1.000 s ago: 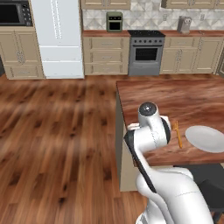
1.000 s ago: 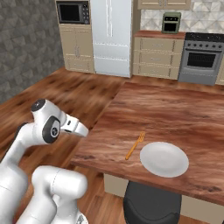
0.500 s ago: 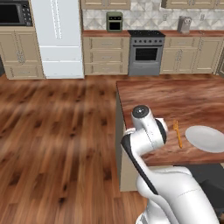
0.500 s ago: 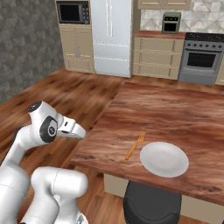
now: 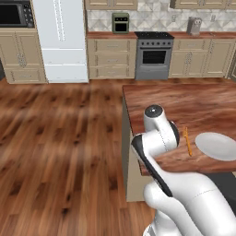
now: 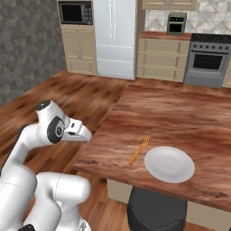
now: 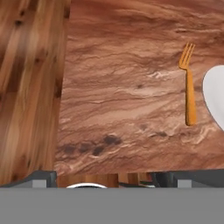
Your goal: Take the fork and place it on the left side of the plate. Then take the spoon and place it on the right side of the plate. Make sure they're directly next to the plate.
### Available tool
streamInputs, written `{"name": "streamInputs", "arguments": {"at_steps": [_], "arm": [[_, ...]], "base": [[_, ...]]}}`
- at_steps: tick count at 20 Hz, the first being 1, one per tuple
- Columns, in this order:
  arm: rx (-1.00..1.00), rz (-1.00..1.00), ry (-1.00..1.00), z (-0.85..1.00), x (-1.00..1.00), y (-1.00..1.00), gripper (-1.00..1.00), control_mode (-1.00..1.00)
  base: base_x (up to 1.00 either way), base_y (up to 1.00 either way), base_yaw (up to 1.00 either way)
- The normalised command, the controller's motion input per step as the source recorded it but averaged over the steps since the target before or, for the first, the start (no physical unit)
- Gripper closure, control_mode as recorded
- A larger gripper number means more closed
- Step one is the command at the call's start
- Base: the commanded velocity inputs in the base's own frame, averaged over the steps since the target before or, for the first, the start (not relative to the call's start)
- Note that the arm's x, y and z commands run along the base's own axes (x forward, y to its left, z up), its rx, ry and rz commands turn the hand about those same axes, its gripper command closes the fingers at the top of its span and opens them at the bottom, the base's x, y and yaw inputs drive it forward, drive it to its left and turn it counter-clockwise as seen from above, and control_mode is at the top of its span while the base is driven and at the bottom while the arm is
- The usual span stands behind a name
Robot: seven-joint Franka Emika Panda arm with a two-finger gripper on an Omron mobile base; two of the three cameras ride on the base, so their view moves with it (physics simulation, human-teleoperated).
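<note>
Gripper (image 6: pixel 86 134) with its jaws spread wide and nothing between them, held off the near left corner of the wooden table (image 6: pixel 171 113), beyond its left edge and well apart from the tableware. Fork (image 6: pixel 139 150): orange, lying flat near the front edge, tines pointing toward the far edge, handle toward the near edge, just beside the left rim of the plate (image 6: pixel 169 164); a narrow strip of wood shows between them in the hand view. Plate: round, pale, close to the front edge. The fork step looks done, judging from how it lies. The spoon step appears still to be done. The next move calls for finding the spoon, grasping it by its thin handle, and laying it just beside the plate's right rim, parallel to the fork. Surroundings: a dark round stool (image 6: pixel 156 210) tucked under the front edge below the plate; refrigerator (image 6: pixel 115 36), stove (image 6: pixel 208 61) and cabinets (image 6: pixel 162 58) along the far wall. Only the fork lies on the tabletop between gripper and plate.
</note>
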Motion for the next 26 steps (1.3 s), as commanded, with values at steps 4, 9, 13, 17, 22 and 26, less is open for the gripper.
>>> {"name": "streamInputs", "arguments": {"at_steps": [4,9,13,17,22,26], "arm": [[0.0,0.04,0.0,0.0,0.0,0.0,-1.0,-1.0],[0.0,0.02,0.0,0.0,-0.08,0.0,-1.0,1.0],[0.0,0.0,0.0,0.0,0.0,0.0,-1.0,1.0],[0.0,0.0,0.0,0.0,0.0,0.0,-1.0,1.0],[0.0,0.0,0.0,0.0,0.0,0.0,-1.0,1.0],[0.0,0.0,0.0,0.0,0.0,0.0,-1.0,1.0]], "base": [[0.0,0.0,0.0],[-0.04,0.0,0.0],[-0.3,0.31,0.0],[-0.31,0.55,0.0],[-0.15,0.61,-0.02],[0.01,0.67,-0.11]]}}
